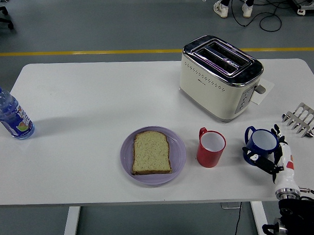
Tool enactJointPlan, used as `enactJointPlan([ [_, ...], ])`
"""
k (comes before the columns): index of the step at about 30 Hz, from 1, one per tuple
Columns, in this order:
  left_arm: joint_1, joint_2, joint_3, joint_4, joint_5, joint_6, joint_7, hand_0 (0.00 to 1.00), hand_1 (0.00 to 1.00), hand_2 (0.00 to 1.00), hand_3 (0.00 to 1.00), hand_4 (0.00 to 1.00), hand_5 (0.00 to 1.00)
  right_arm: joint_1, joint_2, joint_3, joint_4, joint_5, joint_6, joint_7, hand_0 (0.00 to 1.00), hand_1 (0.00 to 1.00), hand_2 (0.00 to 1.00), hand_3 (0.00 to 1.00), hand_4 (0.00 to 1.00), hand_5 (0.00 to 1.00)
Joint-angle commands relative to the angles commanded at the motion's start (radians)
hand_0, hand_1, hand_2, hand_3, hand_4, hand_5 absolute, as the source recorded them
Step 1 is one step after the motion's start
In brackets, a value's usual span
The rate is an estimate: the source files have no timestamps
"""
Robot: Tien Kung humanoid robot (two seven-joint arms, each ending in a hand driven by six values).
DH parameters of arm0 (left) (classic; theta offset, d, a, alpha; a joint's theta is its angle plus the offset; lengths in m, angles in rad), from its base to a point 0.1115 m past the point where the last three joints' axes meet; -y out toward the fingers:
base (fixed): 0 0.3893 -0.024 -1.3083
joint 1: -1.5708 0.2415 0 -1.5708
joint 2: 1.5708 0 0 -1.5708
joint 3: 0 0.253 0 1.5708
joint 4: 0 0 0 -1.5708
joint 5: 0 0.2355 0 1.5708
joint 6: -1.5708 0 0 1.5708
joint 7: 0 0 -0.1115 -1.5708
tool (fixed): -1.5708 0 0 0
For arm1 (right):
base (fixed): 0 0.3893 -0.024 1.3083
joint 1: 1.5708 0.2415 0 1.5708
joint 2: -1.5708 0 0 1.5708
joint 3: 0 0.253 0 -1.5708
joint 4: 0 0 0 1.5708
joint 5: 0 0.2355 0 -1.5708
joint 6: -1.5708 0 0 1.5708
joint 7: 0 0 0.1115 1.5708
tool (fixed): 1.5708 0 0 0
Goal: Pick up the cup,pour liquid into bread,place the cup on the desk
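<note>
2 cups stood at the lower right of the frame, a red cup (210, 147) and, right of it, a blue cup (262, 145). At the lower right the right hand (269, 157) had its fingers curled around the blue cup's near side, touching it, though a firm grip could not be confirmed; the cup sat on the worktop (94, 99). The bread (151, 152) lay on a purple plate (179, 158) at lower centre, just left of the red cup. To grasp well, the hand probably needed to wrap the body fully before lifting, keep the cup upright, and carry it over the red cup without clipping it.
</note>
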Motion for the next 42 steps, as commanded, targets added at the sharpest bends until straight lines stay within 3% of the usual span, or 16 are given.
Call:
enactJointPlan([
  [15,0.007,-0.004,0.011,0.0,-0.005,0.0,0.0,0.633,0.641,0.652,0.503,0.24,0.862,0.026,0.0,-0.046,-0.047,0.09,-0.005,0.051,0.964,0.844,0.932,0.981,0.969,0.063],
  [34,0.011,-0.008,0.018,0.0,-0.005,0.0,0.0,0.633,0.641,0.652,0.504,0.24,0.862,0.067,0.015,-0.048,-0.116,0.1,-0.015,0.064,0.96,0.832,0.925,0.967,0.964,0.08],
  [35,0.01,-0.008,0.017,0.0,-0.006,0.0,0.0,0.633,0.641,0.651,0.504,0.24,0.862,0.07,0.016,-0.048,-0.12,0.102,-0.014,0.066,0.949,0.806,0.912,0.91,0.957,0.08],
  [40,0.007,-0.008,0.011,0.0,-0.003,0.0,0.0,0.633,0.641,0.651,0.504,0.24,0.862,0.081,0.02,-0.047,-0.133,0.119,-0.01,0.076,0.949,0.806,0.912,0.91,0.957,0.08],
  [42,0.006,-0.008,0.009,0.0,-0.003,0.0,0.0,0.633,0.641,0.652,0.503,0.24,0.862,0.085,0.02,-0.048,-0.136,0.122,-0.01,0.078,0.932,0.787,0.87,0.884,0.959,0.088],
])
